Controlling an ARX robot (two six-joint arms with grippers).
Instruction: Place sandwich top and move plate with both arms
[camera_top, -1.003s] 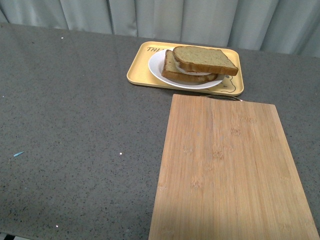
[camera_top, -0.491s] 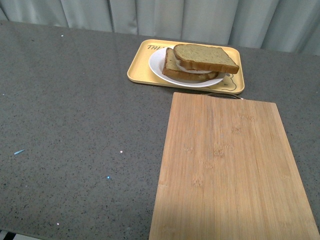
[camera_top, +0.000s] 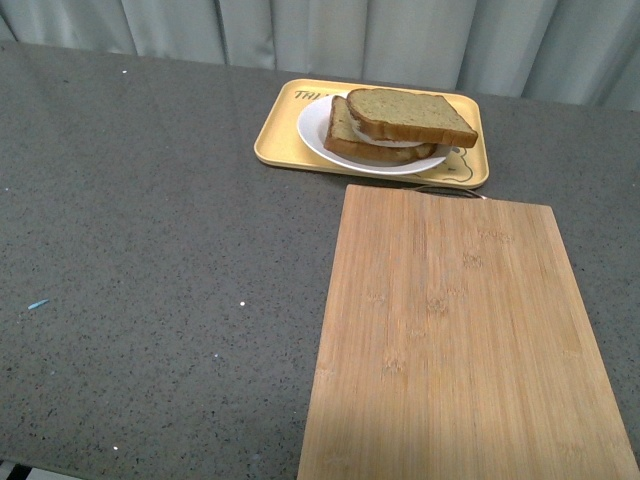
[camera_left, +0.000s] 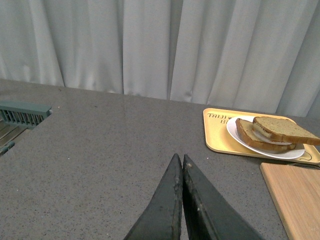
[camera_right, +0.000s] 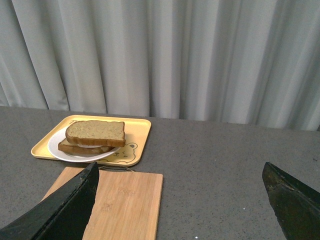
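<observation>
The sandwich top (camera_top: 410, 114) (camera_left: 285, 130) (camera_right: 96, 133), a tan-brown bread slice, lies on a lower slice with white filling between them. The stack rests on the white plate (camera_top: 312, 130) (camera_left: 233, 131) (camera_right: 54, 148), which stands on the yellow tray (camera_top: 275, 140) (camera_left: 215, 136) (camera_right: 135, 135). Neither arm shows in the front view. My left gripper (camera_left: 179, 158) is shut with nothing between its fingers, well short of the tray over the grey table. My right gripper (camera_right: 180, 167) is wide open and empty, also back from the tray.
A bamboo cutting board (camera_top: 455, 340) (camera_right: 120, 205) (camera_left: 295, 195) lies just in front of the tray on the grey speckled table (camera_top: 150, 250). Grey curtains hang behind the table. A green slotted object (camera_left: 22, 112) sits at the table's edge in the left wrist view.
The front view has shifted slightly, so the tray and board sit a little higher in the picture. The sandwich, plate and board keep their places relative to each other.
</observation>
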